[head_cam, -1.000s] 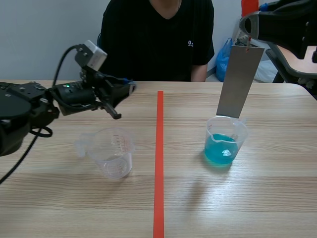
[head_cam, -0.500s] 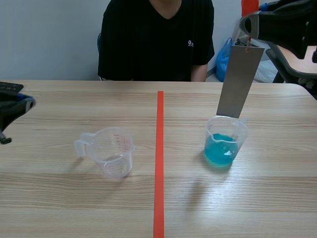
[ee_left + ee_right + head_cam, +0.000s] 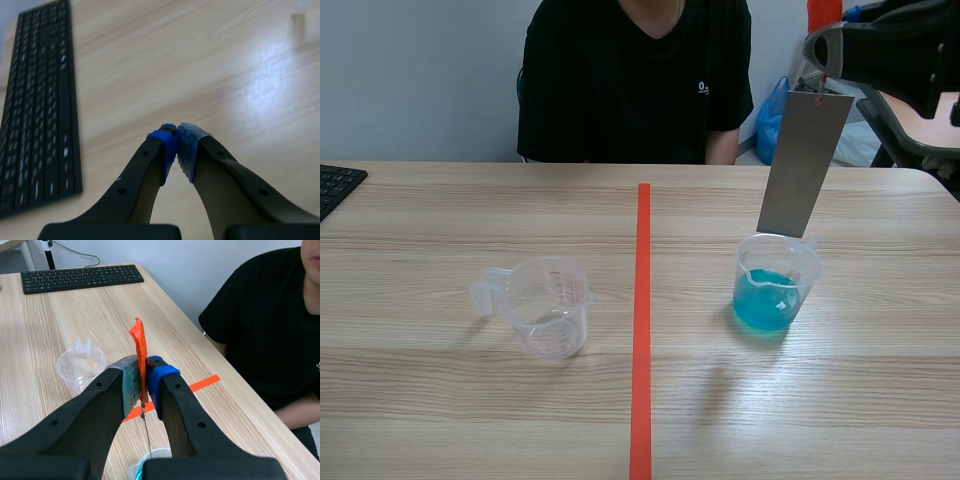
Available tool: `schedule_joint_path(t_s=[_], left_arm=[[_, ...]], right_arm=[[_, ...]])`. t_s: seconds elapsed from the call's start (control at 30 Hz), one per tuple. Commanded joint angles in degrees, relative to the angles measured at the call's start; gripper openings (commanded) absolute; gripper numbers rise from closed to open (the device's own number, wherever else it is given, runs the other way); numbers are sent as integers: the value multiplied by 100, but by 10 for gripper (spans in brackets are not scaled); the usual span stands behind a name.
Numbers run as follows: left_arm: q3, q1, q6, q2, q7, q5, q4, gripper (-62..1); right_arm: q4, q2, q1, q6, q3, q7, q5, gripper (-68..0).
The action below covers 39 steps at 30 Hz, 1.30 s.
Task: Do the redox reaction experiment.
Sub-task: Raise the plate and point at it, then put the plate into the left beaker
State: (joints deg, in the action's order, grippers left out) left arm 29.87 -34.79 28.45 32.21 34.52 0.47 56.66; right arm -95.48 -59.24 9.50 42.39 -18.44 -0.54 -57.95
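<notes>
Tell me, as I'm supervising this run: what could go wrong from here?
1. The right gripper pinches only the thin orange tab atop the strip; the strip could swing or slip out.
2. The strip's lower end hangs at the far rim of the cup; lowered off-centre, it might catch the rim and tip the cup, spilling the blue liquid.
3. A person sits close across the table; a splash might reach them.
</notes>
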Motion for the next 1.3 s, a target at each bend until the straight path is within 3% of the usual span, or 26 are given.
schedule_joint_path(t_s=[0.0,0.17,0.33,0.53,0.9,1.27], left_arm=[[142,-181,-125,-229,216,125,103,-567],[525,-883,-713,-929,544,643,199,-567],[616,-1355,-1060,-1506,949,1102,282,-567],[616,-1878,-1399,-2035,1266,1141,710,-567],[616,-1917,-1572,-2122,1196,1113,872,-567],[616,-1934,-1567,-2124,1198,1115,951,-567]], right_arm=[[-44,-59,98,33,129,-87,-83,-662],[-48,-42,98,33,129,-94,-105,-662],[-48,-39,101,33,129,-133,-140,-662],[-59,28,118,33,129,-127,-168,-662],[-59,584,374,33,129,199,-160,-662],[-59,1685,848,33,111,1051,-142,-662]])
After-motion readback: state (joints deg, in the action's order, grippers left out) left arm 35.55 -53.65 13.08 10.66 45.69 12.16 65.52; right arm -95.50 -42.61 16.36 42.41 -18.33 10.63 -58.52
